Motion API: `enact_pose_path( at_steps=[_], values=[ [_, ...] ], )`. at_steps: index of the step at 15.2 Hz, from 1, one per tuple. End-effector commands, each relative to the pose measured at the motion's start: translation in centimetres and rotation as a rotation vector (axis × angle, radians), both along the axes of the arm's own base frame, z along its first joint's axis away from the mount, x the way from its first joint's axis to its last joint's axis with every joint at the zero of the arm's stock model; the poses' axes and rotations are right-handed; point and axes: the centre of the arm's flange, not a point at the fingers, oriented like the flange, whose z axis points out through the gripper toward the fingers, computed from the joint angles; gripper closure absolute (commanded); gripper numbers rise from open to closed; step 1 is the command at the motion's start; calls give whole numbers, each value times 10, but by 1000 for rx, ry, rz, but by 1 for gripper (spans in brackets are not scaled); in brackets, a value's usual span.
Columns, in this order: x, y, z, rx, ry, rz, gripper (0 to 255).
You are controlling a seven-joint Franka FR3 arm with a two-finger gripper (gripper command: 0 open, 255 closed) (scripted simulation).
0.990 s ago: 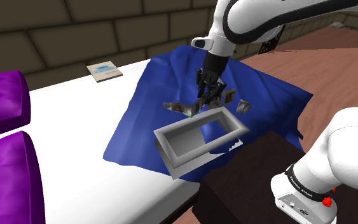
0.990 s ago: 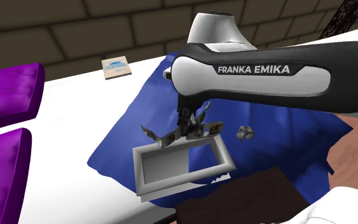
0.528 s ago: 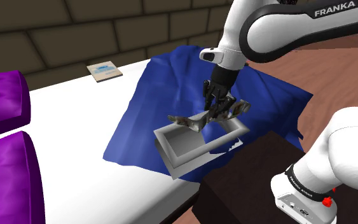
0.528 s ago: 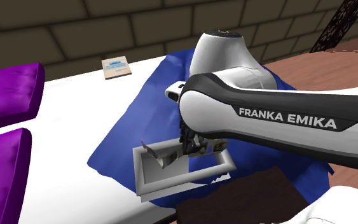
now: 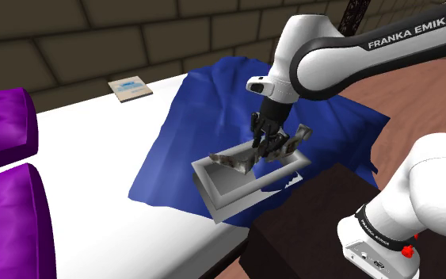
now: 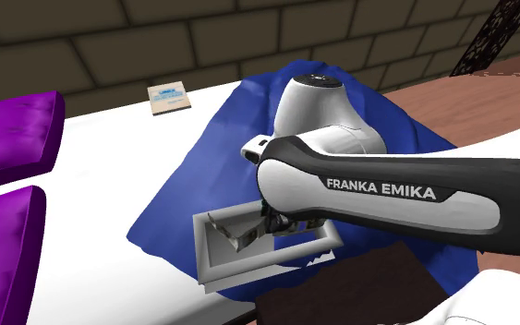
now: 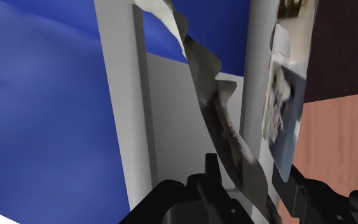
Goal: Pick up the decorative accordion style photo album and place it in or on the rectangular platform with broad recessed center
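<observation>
Brick wall (image 5: pixel 94 32) behind; white bench (image 5: pixel 94 158) with purple cushions (image 5: pixel 3 127) at the shoulder view's left, and a rumpled blue cloth (image 5: pixel 189 119) draped over its near end. The white arm (image 5: pixel 332 55) reaches down over the cloth to the grey rectangular platform (image 5: pixel 203 181), which sits close to the bench's edge beside the dark stand (image 5: pixel 316 214).

The photo album (image 5: pixel 233 161) – a zigzag strip of panels – hangs across the platform's recess, one end dipping toward the floor of the recess, the other jutting out past the rim on the stand's side. The claw (image 5: pixel 267 147) is closed on the strip's middle, its black fingers (image 7: pixel 210 170) pressing the folds between them.

Risks, as judged:
- The strip looks longer than the recess – on release, the overhanging end may catch the rim and tip the album onto the cloth.
- Its loose folds may spring open and slide.
- A lower descent could knock the rim and shift the platform on the uneven cloth.
</observation>
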Motion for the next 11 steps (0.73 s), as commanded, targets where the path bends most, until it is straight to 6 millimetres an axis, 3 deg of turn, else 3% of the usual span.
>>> enact_pose_path(
  at_steps=[1,4,11],
  values=[
    [0,0,-11,0,-1,0,255],
    [0,0,-24,0,-1,0,255],
    [0,0,-24,0,-1,0,255]
  ],
)
